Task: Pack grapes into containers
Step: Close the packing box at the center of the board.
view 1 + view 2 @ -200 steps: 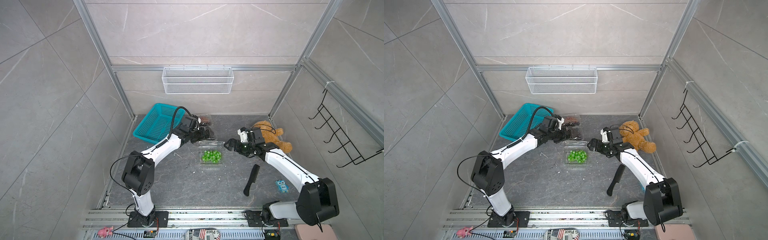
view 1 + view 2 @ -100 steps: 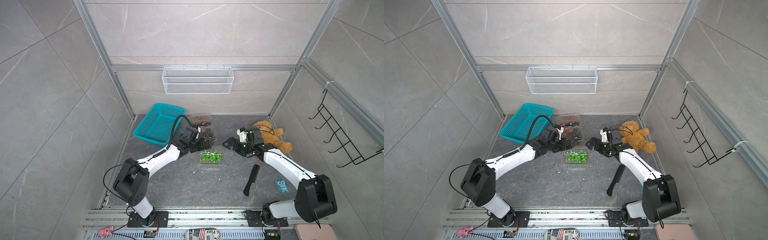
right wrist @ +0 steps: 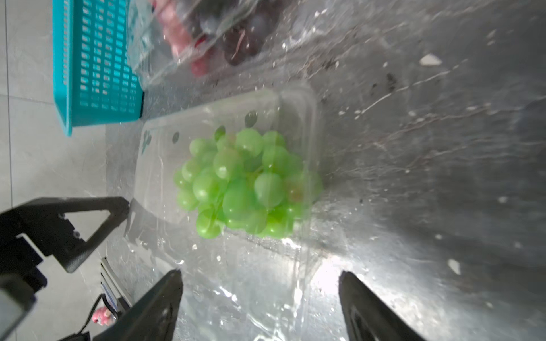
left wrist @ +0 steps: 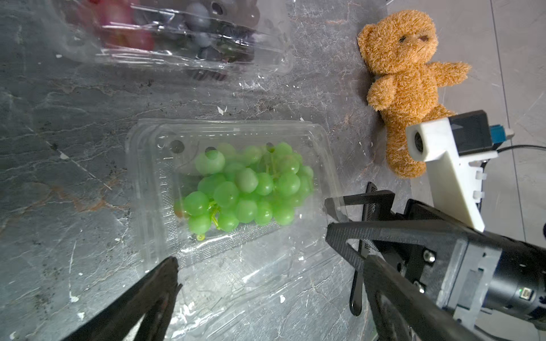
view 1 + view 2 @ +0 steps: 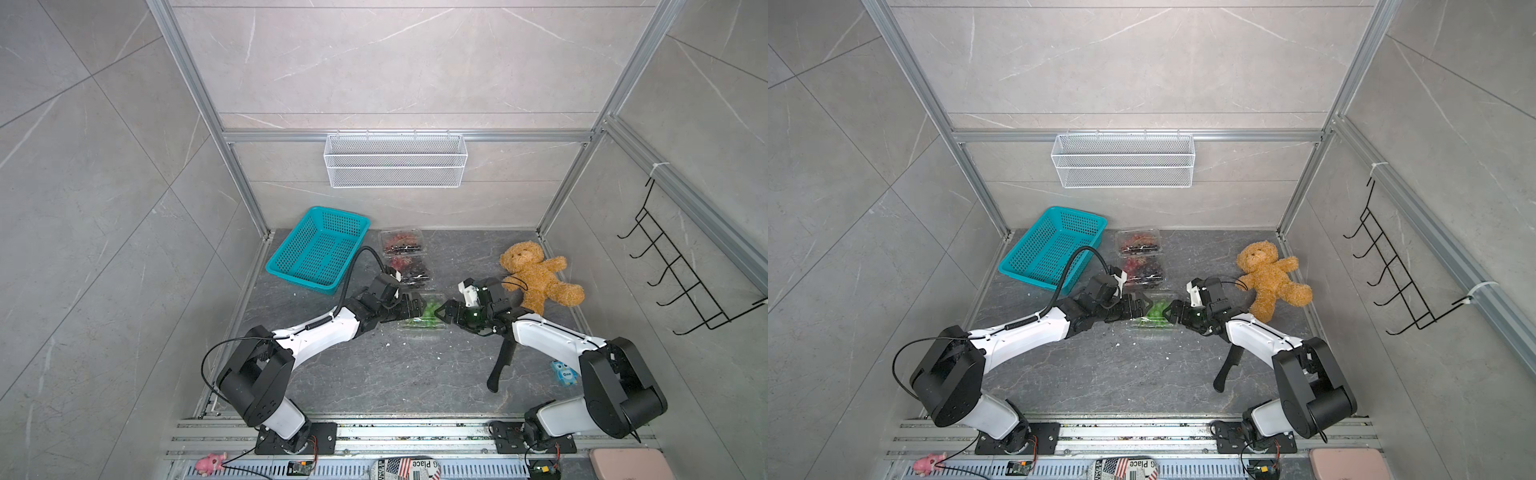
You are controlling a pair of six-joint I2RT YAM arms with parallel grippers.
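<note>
A bunch of green grapes (image 5: 430,307) (image 4: 245,189) (image 3: 245,183) lies in a clear container (image 5: 419,330) (image 4: 141,189) at mid-floor. Its lid is folded over the grapes. My left gripper (image 5: 411,309) (image 4: 271,265) is open at the container's left side. My right gripper (image 5: 446,311) (image 3: 260,277) stands open at the right side, with clear plastic between its fingertips (image 3: 171,280). Two closed containers (image 5: 401,241) (image 5: 409,270) of red and dark grapes sit behind.
A teal basket (image 5: 320,249) sits at the back left. A brown teddy bear (image 5: 536,274) lies right of my right wrist. A black comb (image 5: 500,365) lies under the right arm, a small blue toy (image 5: 563,372) beside it. A white wire basket (image 5: 395,160) hangs on the back wall.
My left gripper came forward from the closed containers to the green grapes' container. My right gripper moved in toward its right side. Its jaws narrowed slightly.
</note>
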